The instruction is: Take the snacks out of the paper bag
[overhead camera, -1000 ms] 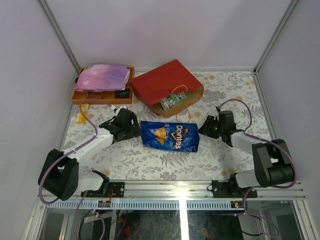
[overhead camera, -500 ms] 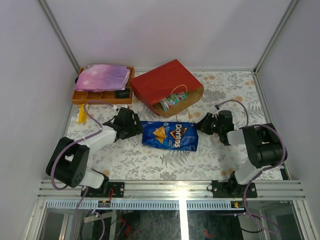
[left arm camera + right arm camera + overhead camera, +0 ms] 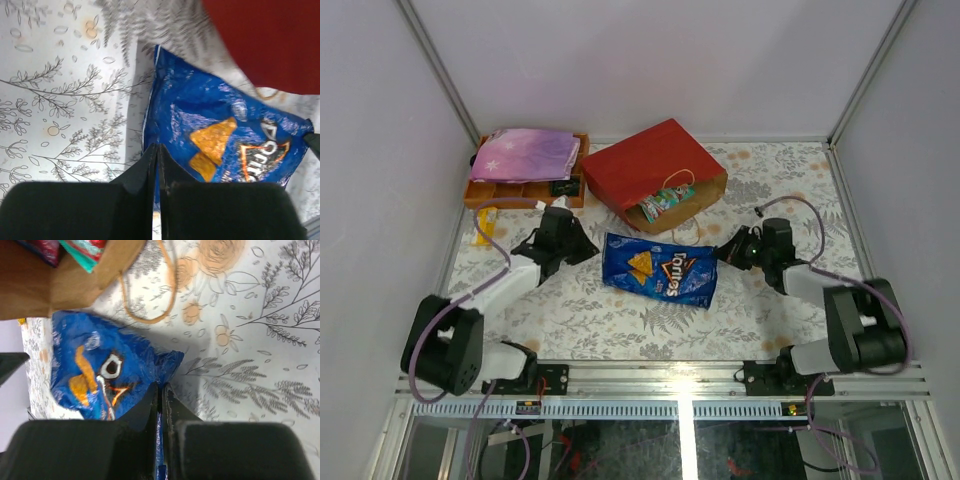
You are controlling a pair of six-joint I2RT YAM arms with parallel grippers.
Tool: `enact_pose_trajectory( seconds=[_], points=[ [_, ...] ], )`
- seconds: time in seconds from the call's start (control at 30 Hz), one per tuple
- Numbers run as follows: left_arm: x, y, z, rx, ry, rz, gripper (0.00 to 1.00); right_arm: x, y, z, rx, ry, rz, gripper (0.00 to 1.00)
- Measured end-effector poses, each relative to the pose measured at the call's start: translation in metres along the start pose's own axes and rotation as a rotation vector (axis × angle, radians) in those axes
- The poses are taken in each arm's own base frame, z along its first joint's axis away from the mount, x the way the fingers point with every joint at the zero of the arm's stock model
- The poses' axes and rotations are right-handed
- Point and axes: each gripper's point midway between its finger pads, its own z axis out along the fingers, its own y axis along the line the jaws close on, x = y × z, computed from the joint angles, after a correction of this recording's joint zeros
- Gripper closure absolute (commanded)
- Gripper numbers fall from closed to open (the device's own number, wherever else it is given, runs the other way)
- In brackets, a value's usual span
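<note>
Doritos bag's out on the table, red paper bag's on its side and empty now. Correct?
Not empty. The top external view shows small packets sitting in the open mouth of the paper bag; the right wrist view catches them too. The rest holds: the Doritos bag lies on the table, and the paper bag is on its side.

A: Where's the Doritos chip bag (image 3: 660,268)?
B: On the table (image 3: 770,190), before the mouth of the paper bag (image 3: 645,170); small packets (image 3: 667,199) lie inside.
A: And the compartment tray (image 3: 510,193)?
B: Left of the paper bag, at the back, a pouch (image 3: 525,153) on top.
</note>
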Motion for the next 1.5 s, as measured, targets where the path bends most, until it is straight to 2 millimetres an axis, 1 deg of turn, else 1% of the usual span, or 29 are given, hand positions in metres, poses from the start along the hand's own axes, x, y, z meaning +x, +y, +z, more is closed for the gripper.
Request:
enact_pose_trajectory(
  seconds=[0.07,0.13,0.23,0.27,0.3,0.33,0.37,0.4,0.47,0.53,0.6,0.67,0.7,0.77,0.83,0.9,0.97,1.1,1.17,1.27,1.33,1.37,1.43,1.47,1.5],
  points=[
    [-0.012,-0.013,-0.016,0.047,-0.047,0.006,1.0,-0.007,0.012,-0.016,-0.002,-0.02,-0.031,1.0],
    [-0.022,-0.024,-0.033,0.088,-0.09,0.01,1.0,-0.018,0.03,-0.031,-0.019,-0.048,-0.069,1.0],
    [-0.039,-0.043,-0.062,0.144,-0.152,0.018,0.99,-0.038,0.062,-0.054,-0.05,-0.097,-0.131,1.0],
    [-0.046,-0.049,-0.072,0.161,-0.176,0.022,0.86,-0.044,0.074,-0.063,-0.065,-0.118,-0.154,1.0],
    [-0.052,-0.054,-0.082,0.176,-0.2,0.027,0.67,-0.051,0.087,-0.072,-0.083,-0.141,-0.177,1.0],
    [-0.057,-0.058,-0.089,0.182,-0.218,0.037,0.5,-0.055,0.094,-0.077,-0.094,-0.154,-0.192,1.0],
    [-0.061,-0.06,-0.093,0.185,-0.23,0.046,0.39,-0.058,0.099,-0.082,-0.1,-0.165,-0.206,1.0],
    [-0.062,-0.061,-0.094,0.185,-0.232,0.051,0.33,-0.059,0.1,-0.084,-0.094,-0.172,-0.215,1.0],
    [-0.059,-0.059,-0.085,0.169,-0.202,0.052,0.28,-0.056,0.093,-0.082,-0.07,-0.157,-0.214,1.0],
    [-0.047,-0.05,-0.064,0.138,-0.142,0.047,0.26,-0.048,0.08,-0.073,-0.036,-0.125,-0.199,1.0],
    [-0.026,-0.032,-0.039,0.089,-0.061,0.037,0.26,-0.036,0.062,-0.065,0.007,-0.089,-0.178,1.0],
    [-0.002,-0.013,-0.016,0.038,0.029,0.022,0.26,-0.024,0.042,-0.058,0.059,-0.054,-0.16,1.0],
    [0.007,-0.007,-0.008,0.018,0.064,0.016,0.26,-0.021,0.036,-0.056,0.079,-0.041,-0.156,1.0],
    [0.018,-0.001,0.005,-0.001,0.104,0.015,0.26,-0.019,0.024,-0.052,0.125,-0.034,-0.157,1.0],
    [0.024,-0.005,0.016,0.001,0.123,0.031,0.26,-0.023,0.015,-0.052,0.172,-0.053,-0.163,1.0],
    [0.03,-0.02,0.027,0.027,0.136,0.059,0.26,-0.028,0.003,-0.053,0.237,-0.075,-0.165,1.0],
    [0.037,-0.041,0.039,0.061,0.151,0.092,0.26,-0.036,-0.012,-0.055,0.317,-0.104,-0.156,1.0],
    [0.05,-0.076,0.06,0.125,0.165,0.123,0.26,-0.053,-0.034,-0.061,0.412,-0.151,-0.118,1.0],
    [0.054,-0.089,0.068,0.157,0.17,0.12,0.28,-0.061,-0.043,-0.063,0.44,-0.169,-0.099,1.0],
    [0.052,-0.103,0.079,0.19,0.163,0.104,0.35,-0.068,-0.05,-0.064,0.465,-0.18,-0.081,1.0],
    [0.051,-0.11,0.085,0.208,0.158,0.098,0.44,-0.07,-0.051,-0.063,0.468,-0.179,-0.077,1.0],
    [0.051,-0.113,0.088,0.215,0.154,0.095,0.54,-0.07,-0.052,-0.062,0.469,-0.177,-0.076,1.0],
    [0.053,-0.113,0.09,0.218,0.157,0.084,0.84,-0.068,-0.052,-0.061,0.466,-0.171,-0.073,1.0],
    [0.056,-0.111,0.092,0.214,0.163,0.084,0.94,-0.068,-0.052,-0.061,0.463,-0.171,-0.071,1.0],
    [0.059,-0.109,0.092,0.209,0.169,0.073,0.99,-0.068,-0.051,-0.06,0.457,-0.17,-0.07,1.0]
  ],
)
